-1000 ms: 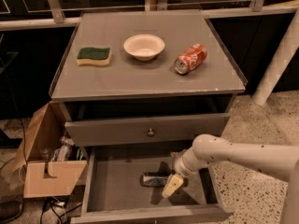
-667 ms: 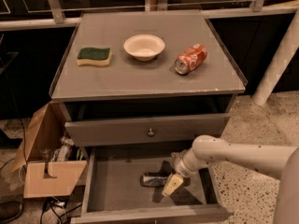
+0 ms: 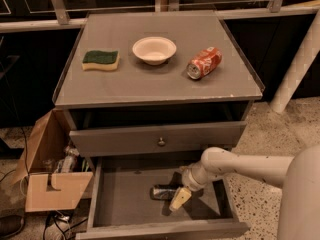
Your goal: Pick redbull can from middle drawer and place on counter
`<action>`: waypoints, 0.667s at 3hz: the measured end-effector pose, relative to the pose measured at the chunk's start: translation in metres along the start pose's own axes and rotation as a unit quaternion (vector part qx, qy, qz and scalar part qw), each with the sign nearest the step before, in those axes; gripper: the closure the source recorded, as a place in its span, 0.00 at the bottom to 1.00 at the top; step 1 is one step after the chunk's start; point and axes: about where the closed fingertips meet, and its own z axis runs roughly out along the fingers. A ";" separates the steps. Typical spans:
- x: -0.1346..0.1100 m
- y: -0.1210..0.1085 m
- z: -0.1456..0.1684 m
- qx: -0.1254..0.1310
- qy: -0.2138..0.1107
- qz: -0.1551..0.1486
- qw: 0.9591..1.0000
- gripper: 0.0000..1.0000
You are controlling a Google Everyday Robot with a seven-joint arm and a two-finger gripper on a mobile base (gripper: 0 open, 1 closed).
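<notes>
My claw [image 3: 178, 199] hangs low inside the open middle drawer [image 3: 125, 200], right against the redbull can [image 3: 161, 191]. It covers the can's right end, and the claw is spread. The can lies on its side on the drawer floor, its long axis running left to right, roughly parallel to the drawer front, with the left end in plain sight. My arm [image 3: 240, 166] reaches in from the right, and its bulk is cut off at the frame corner. Up on the bench [image 3: 150, 81] sit a sponge [image 3: 100, 60], a bowl [image 3: 154, 49] and a toppled orange-red soda can [image 3: 204, 62].
</notes>
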 end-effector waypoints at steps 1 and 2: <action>0.000 0.000 0.000 0.000 0.000 0.000 1.000 0.00; 0.000 0.000 0.000 0.000 0.000 0.000 1.000 0.19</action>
